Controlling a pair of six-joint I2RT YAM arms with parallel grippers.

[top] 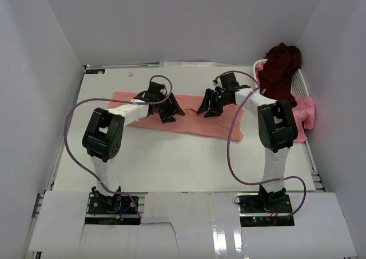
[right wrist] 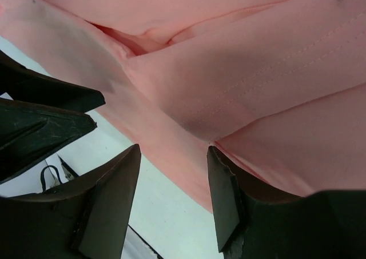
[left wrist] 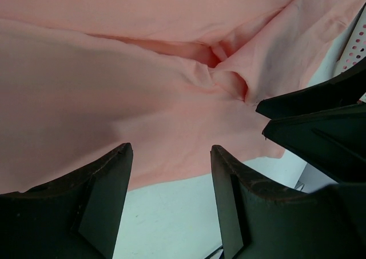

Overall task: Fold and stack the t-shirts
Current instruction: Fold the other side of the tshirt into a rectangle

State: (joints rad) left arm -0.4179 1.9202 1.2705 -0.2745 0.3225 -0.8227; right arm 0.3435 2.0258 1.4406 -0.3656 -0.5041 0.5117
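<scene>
The salmon-pink t-shirt (top: 189, 122) lies spread across the middle of the table, partly folded, with creases. My left gripper (top: 170, 111) hovers open over its centre-left. My right gripper (top: 210, 107) hovers open over its centre-right and faces the left one. In the left wrist view the open gripper (left wrist: 171, 150) is empty just above the shirt's (left wrist: 143, 87) near edge. In the right wrist view the open gripper (right wrist: 174, 150) is empty above a folded seam of the shirt (right wrist: 257, 70). The dark maroon t-shirt (top: 280, 64) is bunched in the basket. The brighter pink t-shirt (top: 306, 111) hangs over the basket's side.
The white slatted basket (top: 300, 82) stands at the right edge of the table (top: 171, 162). White walls close in the table on the left, back and right. Purple cables loop from both arms over the table.
</scene>
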